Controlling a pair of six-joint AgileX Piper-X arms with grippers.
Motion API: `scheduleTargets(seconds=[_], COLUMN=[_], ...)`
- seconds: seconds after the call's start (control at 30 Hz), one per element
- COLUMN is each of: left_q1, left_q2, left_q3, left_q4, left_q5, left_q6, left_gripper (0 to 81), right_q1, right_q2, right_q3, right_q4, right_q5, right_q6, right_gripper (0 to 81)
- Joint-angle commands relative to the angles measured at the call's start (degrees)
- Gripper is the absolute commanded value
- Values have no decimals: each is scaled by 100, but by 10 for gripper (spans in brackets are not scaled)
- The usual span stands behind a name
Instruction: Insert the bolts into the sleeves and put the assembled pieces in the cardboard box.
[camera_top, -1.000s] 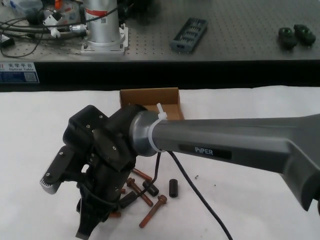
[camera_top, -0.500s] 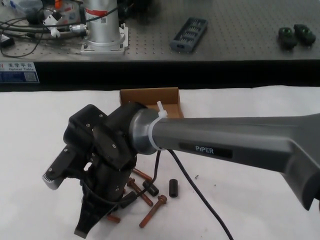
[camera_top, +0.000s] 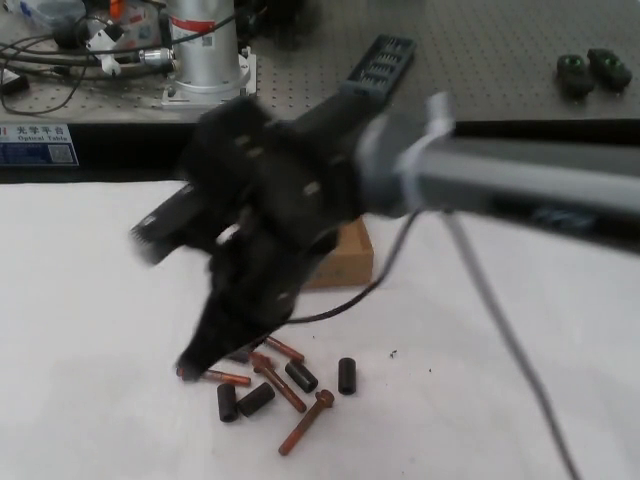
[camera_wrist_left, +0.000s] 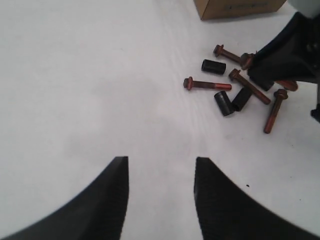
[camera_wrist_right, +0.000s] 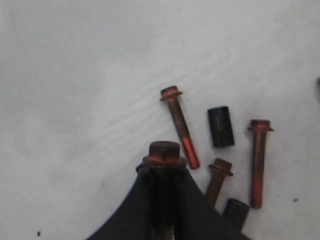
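Since a second ago we see the right arm swing up and away from us. Its wrist, which sat low over the heap of parts, now hangs in front of the cardboard box (camera_top: 350, 258) and hides most of it. The parts it covered now lie in plain sight.

We work on a surface (camera_top: 80, 330) covered by a white sheet. Behind it stands a dark perforated optical table (camera_top: 480, 60) carrying a silver post (camera_top: 205, 45), a tangle of cables (camera_top: 45, 50), a grey ribbed rack (camera_top: 380, 62) and two small dark knobs (camera_top: 595, 70).

We find the right tool (camera_wrist_right: 164, 176) clamped on a bolt (camera_wrist_right: 164, 151). The bolt's rust-orange flanged hex head stands just clear of the fingertips, above the sheet at the edge of the heap. The loose bolts (camera_top: 300, 425) share that rusty orange, with darker heads. The sleeves (camera_top: 347, 375) are short black cylinders lying on their sides among them, bolts and sleeves separate. The heap lies on the sheet just on our side of the box. Our left tool (camera_wrist_left: 160, 162) hovers over bare sheet, away from the heap, with its fingers apart.
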Motion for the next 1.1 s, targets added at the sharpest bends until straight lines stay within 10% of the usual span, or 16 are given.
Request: scheduleTargets(seconds=[0.0, 0.37, 0.73, 1.07], left_q1=[-49, -1231, -2753, -3070], left_q2=[351, 1850, 3647, 5349], left_q3=[-263, -339, -1433, -2766], left_q4=[87, -377, -880, -285], left_q5=[94, 69, -1651, -2388], left_q6=[28, -1565, -2040, -2154], left_gripper=[312, 312, 312, 312], right_q1=[-65, -763, -1672, -2416], right_q2=[-201, -2312, -4201, -5412], right_q3=[36, 2020, 3480, 3973], right_q4=[-12, -788, -777, -584], right_q5=[-199, -198, -198, -198], right_q6=[106, 385, 747, 751], right_gripper=[9, 9, 9, 9])
